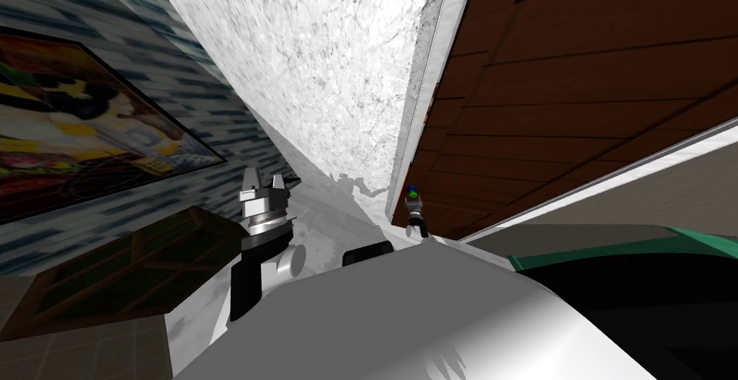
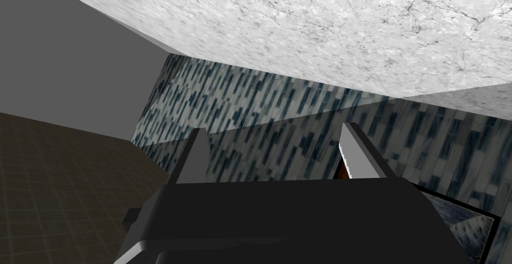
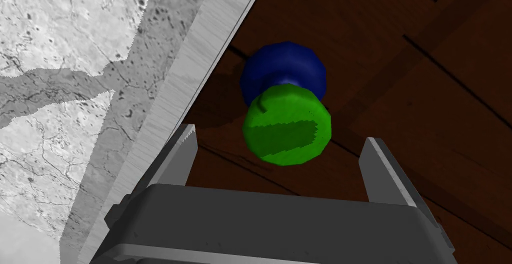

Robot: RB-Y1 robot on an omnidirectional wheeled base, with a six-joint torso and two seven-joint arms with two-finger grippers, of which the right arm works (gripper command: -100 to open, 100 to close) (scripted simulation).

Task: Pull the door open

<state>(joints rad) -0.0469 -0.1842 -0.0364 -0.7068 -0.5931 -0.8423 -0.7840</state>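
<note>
On the left, the left gripper [image 1: 264,181] hangs beside a wall, its fingers apart and empty. To its right, the right gripper [image 3: 281,137] faces the brown door [image 3: 400,75] with its fingers spread on either side of the green-and-blue knob [image 3: 286,130], not yet pressing it. The knob sits close to the grey door frame [image 3: 200,75]. If the fingers close only on the rounded green tip, they could slip off during the pull. The frame-side finger might also catch the frame. No writing is readable.

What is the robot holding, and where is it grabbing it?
Nothing yet. The right gripper is open, its fingers clear of the green knob; the left gripper is open and empty.
</note>
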